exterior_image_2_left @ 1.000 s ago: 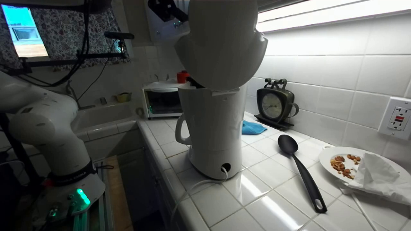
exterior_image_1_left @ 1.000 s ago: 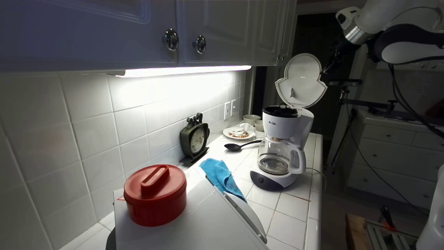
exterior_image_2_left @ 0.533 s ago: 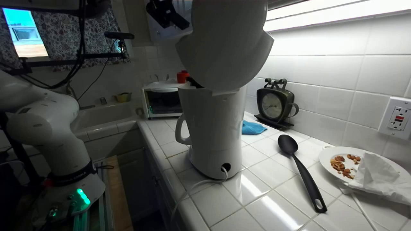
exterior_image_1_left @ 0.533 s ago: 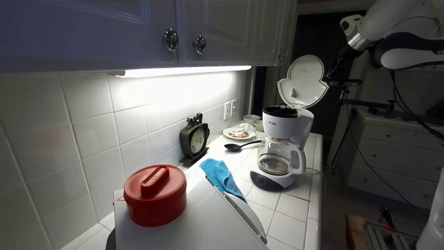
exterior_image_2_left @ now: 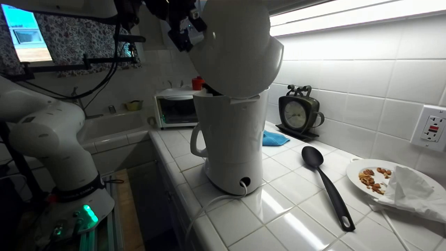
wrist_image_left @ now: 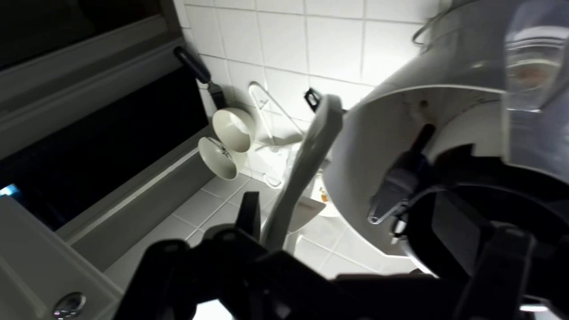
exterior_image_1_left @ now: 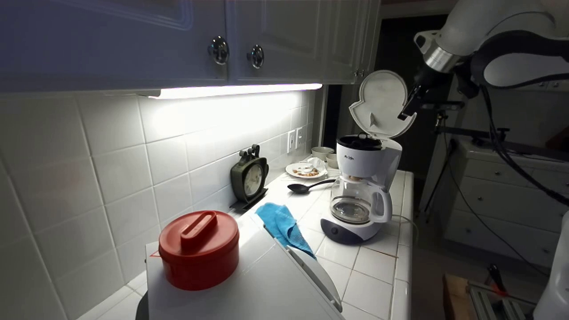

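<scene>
In an exterior view, the plate [exterior_image_2_left: 352, 176] at right holds nuts [exterior_image_2_left: 366, 180] and paper [exterior_image_2_left: 409, 190]; the coffee maker [exterior_image_2_left: 231, 136] is cut off above. The empty gripper [exterior_image_2_left: 192, 35] is spread wide nearby.

arm [exterior_image_1_left: 484, 26] high, wrist [exterior_image_1_left: 440, 58] tilted, claw [exterior_image_2_left: 194, 36] pointing down at slant, fingers [exterior_image_2_left: 179, 40] spread apart.

In an exterior view, left of the coffee maker [exterior_image_1_left: 372, 164] sit a cooking spoon [exterior_image_1_left: 300, 188], plate [exterior_image_1_left: 292, 169] and clock [exterior_image_1_left: 252, 180]; before it, leftward, a toaster oven [exterior_image_1_left: 262, 284] bearing a canister [exterior_image_1_left: 198, 255].
</scene>
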`<state>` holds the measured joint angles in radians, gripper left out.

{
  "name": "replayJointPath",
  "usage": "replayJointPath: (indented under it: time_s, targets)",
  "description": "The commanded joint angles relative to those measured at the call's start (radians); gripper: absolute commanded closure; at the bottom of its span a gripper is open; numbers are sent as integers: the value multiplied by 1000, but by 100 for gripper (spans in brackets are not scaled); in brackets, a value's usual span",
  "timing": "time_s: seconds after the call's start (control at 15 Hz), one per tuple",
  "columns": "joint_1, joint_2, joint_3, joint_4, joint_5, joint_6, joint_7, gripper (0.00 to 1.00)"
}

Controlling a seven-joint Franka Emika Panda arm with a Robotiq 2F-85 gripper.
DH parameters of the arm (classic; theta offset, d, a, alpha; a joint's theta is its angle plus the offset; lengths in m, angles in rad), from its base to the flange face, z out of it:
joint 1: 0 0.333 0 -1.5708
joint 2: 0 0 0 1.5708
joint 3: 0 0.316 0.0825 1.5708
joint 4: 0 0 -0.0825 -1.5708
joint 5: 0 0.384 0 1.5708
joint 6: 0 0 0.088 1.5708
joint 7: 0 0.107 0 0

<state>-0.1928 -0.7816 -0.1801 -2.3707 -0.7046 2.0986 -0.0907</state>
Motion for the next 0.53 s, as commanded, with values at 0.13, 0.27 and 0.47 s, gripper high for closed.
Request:
replayJointPath:
  time_s: [0.13, 0.27, 0.47]
  targets:
    - [58, 5, 167, -13, 143, -147, 168, 0]
    - [65, 7, 194, -7, 150, -154, 207, 0]
    - [72, 16, 198, -17, 91, -83, 195, 0]
